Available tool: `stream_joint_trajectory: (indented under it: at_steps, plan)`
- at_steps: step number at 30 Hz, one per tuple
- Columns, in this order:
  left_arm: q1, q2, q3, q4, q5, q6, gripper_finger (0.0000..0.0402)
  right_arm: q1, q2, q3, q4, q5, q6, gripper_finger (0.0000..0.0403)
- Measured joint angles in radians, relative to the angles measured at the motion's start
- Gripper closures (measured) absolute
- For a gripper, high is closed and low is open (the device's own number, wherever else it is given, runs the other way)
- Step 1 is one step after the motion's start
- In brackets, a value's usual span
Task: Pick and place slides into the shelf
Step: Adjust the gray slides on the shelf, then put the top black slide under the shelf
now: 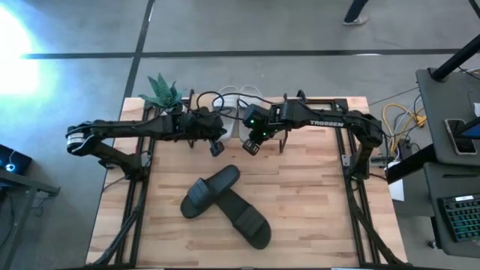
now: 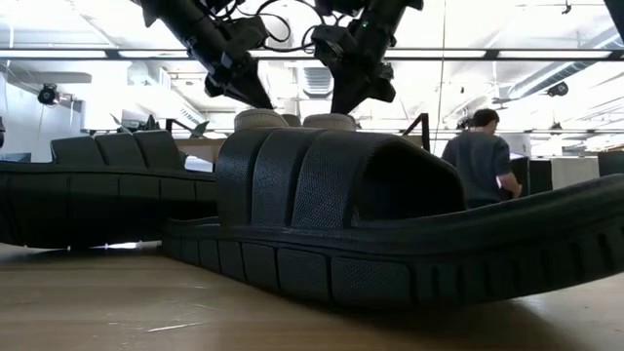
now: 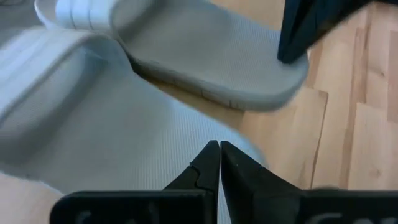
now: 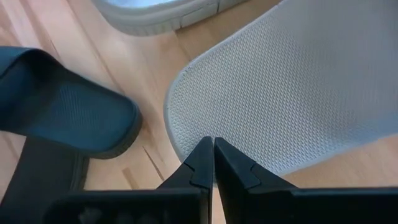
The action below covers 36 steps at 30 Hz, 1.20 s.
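Two pale grey-white slides lie side by side on light wood at the table's far middle. Both show in the left wrist view (image 3: 93,124) (image 3: 217,56) and the right wrist view (image 4: 298,81) (image 4: 155,12); their straps (image 2: 261,119) (image 2: 330,121) peek over the black pair. My left gripper (image 3: 219,146) (image 1: 216,148) is shut, pointing down over the near slide's footbed. My right gripper (image 4: 213,142) (image 1: 251,146) is shut at the other slide's heel rim. Two black slides (image 1: 212,191) (image 1: 247,217) lie crossed mid-table, soles down. The arms hide the shelf. My left gripper's shut fingertips (image 3: 208,152) stand over the pale slide's footbed (image 3: 155,143), coming from above; whether they touch it I cannot tell. My right gripper's shut fingertips (image 4: 205,149) stand at the heel rim (image 4: 177,134) of the other pale slide, from above; I cannot tell whether they touch.
A green plant (image 1: 161,91) stands at the far left corner, with cables (image 1: 217,97) behind the arms. In the low view the black slides (image 2: 341,214) (image 2: 88,195) fill the foreground, and a person (image 2: 483,161) stands in the room beyond. Bare wood (image 1: 315,202) lies to the right.
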<state>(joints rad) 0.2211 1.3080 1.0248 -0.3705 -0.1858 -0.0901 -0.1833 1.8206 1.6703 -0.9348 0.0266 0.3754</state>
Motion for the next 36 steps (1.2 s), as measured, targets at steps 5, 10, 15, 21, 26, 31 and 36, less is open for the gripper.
stream_joint_trajectory:
  at_steps: [5,10,15,21,26,31,36]
  plan:
    - [0.002,0.001,-0.001,0.011,0.001,0.001,0.0402,0.017,0.0,-0.001,0.0,0.066,-0.016,0.0394]
    - [0.002,-0.008,0.009,0.017,0.001,0.001,0.0402,0.023,-0.017,0.03,-0.001,0.211,-0.038,0.0394]
    - [-0.002,-0.053,0.016,0.015,0.013,-0.001,0.0402,0.025,-0.057,0.084,0.004,0.245,-0.07,0.0394]
    - [-0.075,-0.148,0.007,-0.061,0.133,-0.035,0.0402,0.063,-0.151,0.086,-0.042,0.24,-0.1,0.0394]
    - [-0.206,-0.213,-0.052,-0.129,0.141,-0.14,0.0402,0.137,-0.198,0.077,-0.16,0.239,-0.063,0.0381]
    - [-0.309,-0.27,-0.158,-0.133,0.14,-0.355,0.0402,0.228,-0.211,0.077,-0.194,0.236,0.031,0.0327]
    - [-0.386,-0.331,-0.274,-0.115,0.133,-0.558,0.0402,0.296,-0.185,0.076,-0.177,0.217,0.133,0.0259]
